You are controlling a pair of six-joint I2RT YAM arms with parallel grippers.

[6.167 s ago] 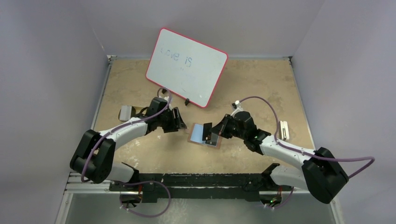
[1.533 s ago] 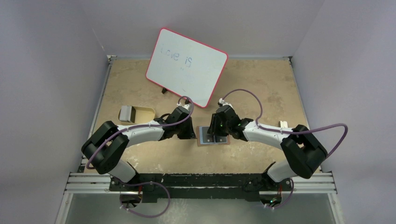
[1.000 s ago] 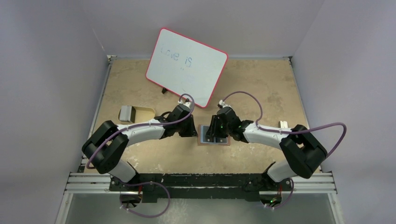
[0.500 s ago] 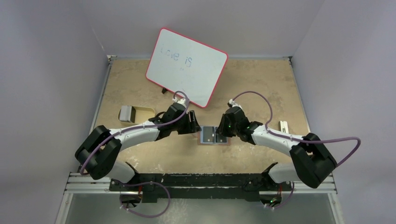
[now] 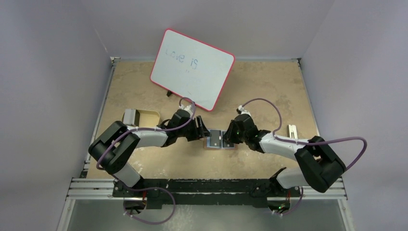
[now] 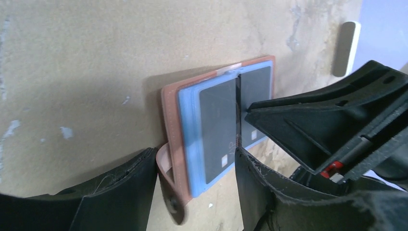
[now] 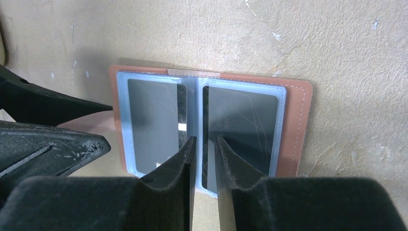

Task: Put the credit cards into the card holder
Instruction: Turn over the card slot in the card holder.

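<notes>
I see the card holder open at table centre, credit cards pocketed. My left gripper stands wide astride its left edge; right gripper narrow, empty, over the fold. Likely light, floppy: grip a cover edge.

A large whiteboard with a red rim and faint blue handwriting stands tilted at the back of the tan chipboard table, a tan oval tray with a grey block at its left end lies left, and a small white piece lies right.

Matt brown leather-look card holder with glossy blue plastic pockets; shiny, scratched cards; rough, mottled board table.
</notes>
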